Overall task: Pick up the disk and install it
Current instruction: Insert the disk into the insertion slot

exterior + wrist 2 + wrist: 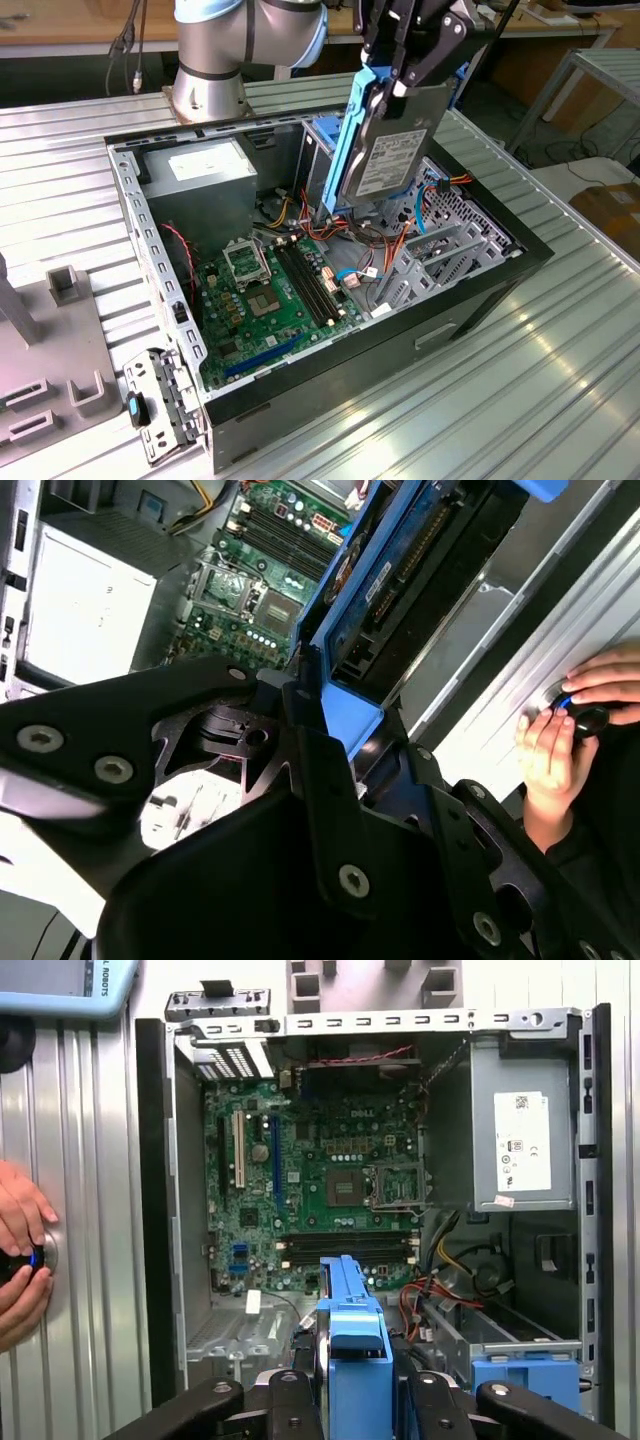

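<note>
The disk (388, 150) is held clamped on edge by the gripper (393, 78). It is raised above the open computer case (330, 385), toward the exterior view's right, beyond the motherboard (270, 300). A person's hand (20, 1250) is rested beside the case.

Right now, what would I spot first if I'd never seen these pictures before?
In the exterior view, the gripper clamps the disk, blue frame and all, nearly upright above the open computer case. A green motherboard lies on the floor of the case. In the second wrist view, a person's hand is on the metal table beside the case.
</note>
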`<state>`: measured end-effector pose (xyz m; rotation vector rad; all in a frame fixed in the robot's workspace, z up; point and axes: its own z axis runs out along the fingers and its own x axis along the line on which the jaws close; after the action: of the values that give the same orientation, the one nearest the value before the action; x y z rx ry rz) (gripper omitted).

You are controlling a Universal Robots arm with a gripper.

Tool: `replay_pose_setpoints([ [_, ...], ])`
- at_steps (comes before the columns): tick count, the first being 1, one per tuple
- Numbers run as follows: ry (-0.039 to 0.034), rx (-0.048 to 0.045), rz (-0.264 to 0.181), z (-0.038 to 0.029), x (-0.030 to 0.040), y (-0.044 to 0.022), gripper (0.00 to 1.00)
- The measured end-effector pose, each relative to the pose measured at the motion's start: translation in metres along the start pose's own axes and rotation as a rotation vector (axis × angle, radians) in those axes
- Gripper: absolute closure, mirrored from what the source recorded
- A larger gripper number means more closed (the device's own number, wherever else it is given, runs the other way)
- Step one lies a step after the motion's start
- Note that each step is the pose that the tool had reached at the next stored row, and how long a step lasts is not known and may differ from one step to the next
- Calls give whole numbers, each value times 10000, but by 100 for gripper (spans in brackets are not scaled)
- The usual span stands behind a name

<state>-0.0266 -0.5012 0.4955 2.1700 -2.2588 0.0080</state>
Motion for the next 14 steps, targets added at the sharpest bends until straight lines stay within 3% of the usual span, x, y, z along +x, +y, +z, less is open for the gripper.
replay_pose_setpoints([
  [5, 23, 1, -1, 11, 166, -43, 63],
  [10, 54, 2, -1, 19, 263, -83, 63],
  [12, 64, 2, 0, 25, 297, -122, 63],
  [14, 67, 3, -1, 32, 318, -204, 63],
])
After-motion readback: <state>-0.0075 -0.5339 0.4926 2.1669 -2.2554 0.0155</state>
